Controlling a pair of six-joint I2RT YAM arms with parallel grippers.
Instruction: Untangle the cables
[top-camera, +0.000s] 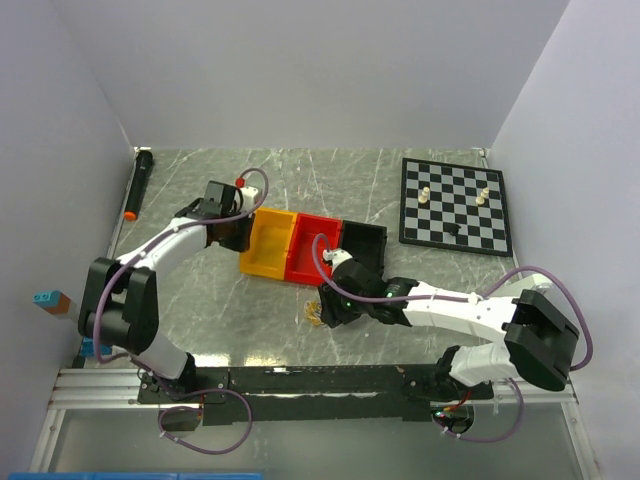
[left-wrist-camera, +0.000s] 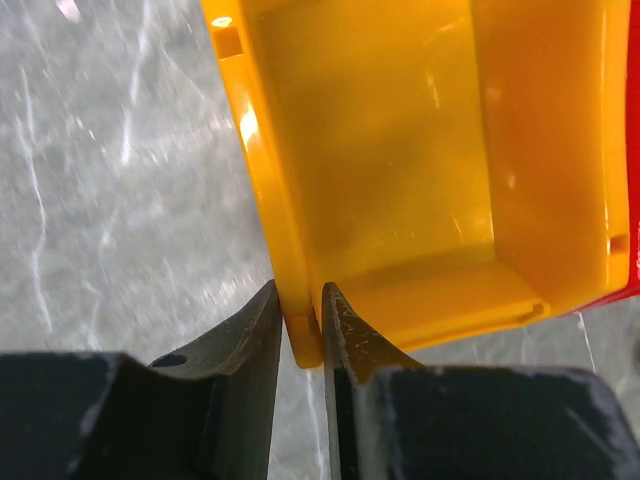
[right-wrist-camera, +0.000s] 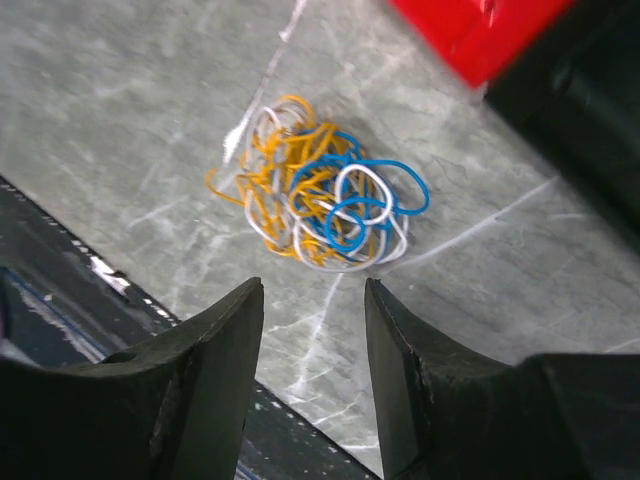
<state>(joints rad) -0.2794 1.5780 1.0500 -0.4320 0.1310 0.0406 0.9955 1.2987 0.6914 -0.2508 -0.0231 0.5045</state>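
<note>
Yellow bin (left-wrist-camera: 400, 200) is pinched at its wall by the left fingers (left-wrist-camera: 250, 350), probably to steady it. Rightward, the cables (right-wrist-camera: 320, 205) lie knotted on the bench (right-wrist-camera: 110, 110), the right fingers (right-wrist-camera: 225, 340) spread just above them, likely poised to pluck a loop.

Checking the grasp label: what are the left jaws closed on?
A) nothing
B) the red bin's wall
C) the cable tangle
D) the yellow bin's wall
D: in the left wrist view the left gripper has its jaws pinched on the wall of the yellow bin at a corner. The cables lie apart from it on the table.
</note>
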